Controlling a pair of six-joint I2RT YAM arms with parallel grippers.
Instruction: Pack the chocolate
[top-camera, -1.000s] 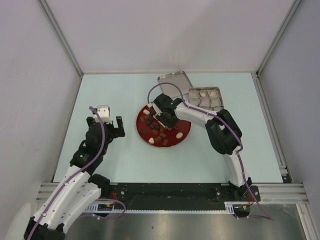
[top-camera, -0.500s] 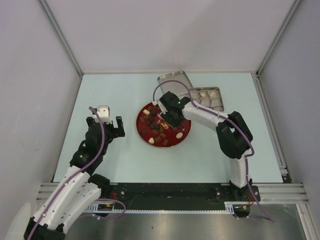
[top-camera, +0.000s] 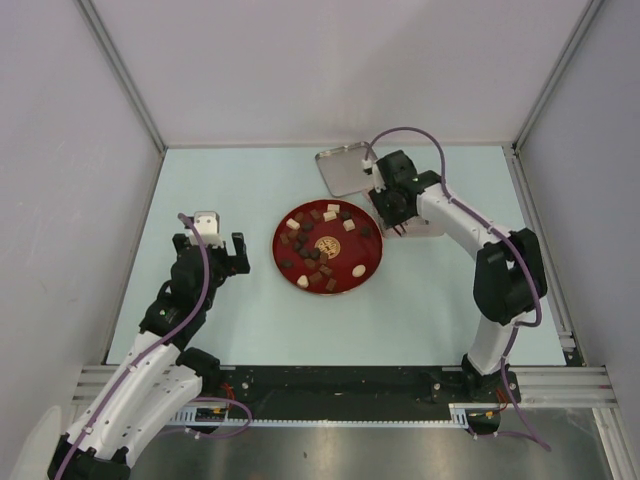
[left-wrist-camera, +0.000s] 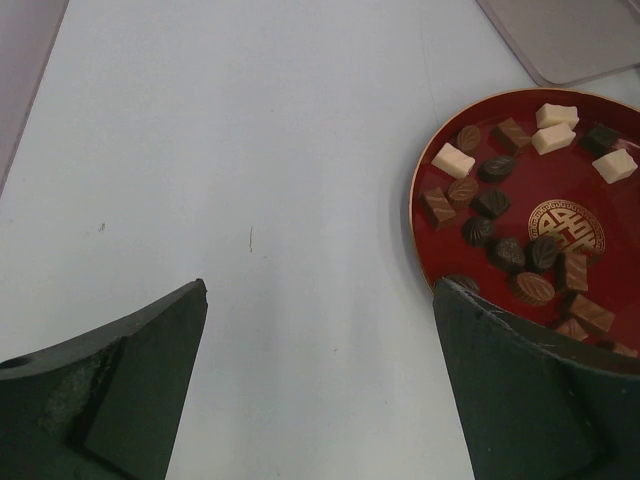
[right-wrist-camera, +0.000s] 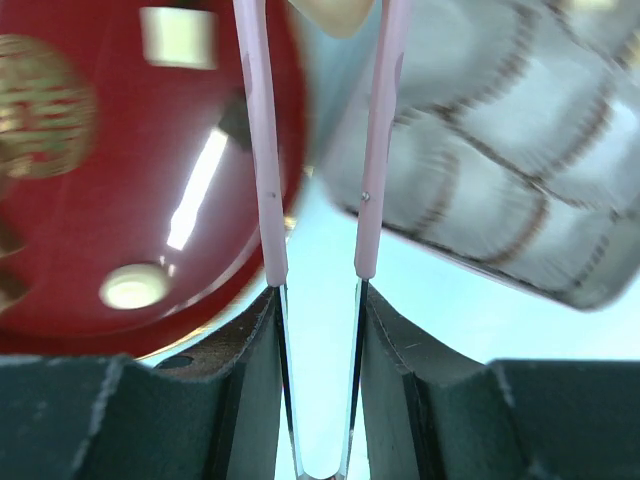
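Moved off plate (right-wrist-camera: 120, 200), tongs (right-wrist-camera: 262, 150) over tray (right-wrist-camera: 500, 170) edge

A plate (top-camera: 366, 248) sits near the middle of the bench (top-camera: 240, 190), with the chocolates (left-wrist-camera: 492, 203) scattered on it. Behind the plate, slightly to the right, a lid (top-camera: 343, 170) lies flat on the bench. A box (right-wrist-camera: 520, 150) of compartments lies just right of the plate, in front of the lid and largely under the right pincer (right-wrist-camera: 318, 295), which has the tongs (right-wrist-camera: 262, 150) between its fingers. The left pincer (top-camera: 211, 252) is left of the plate, apart from it.
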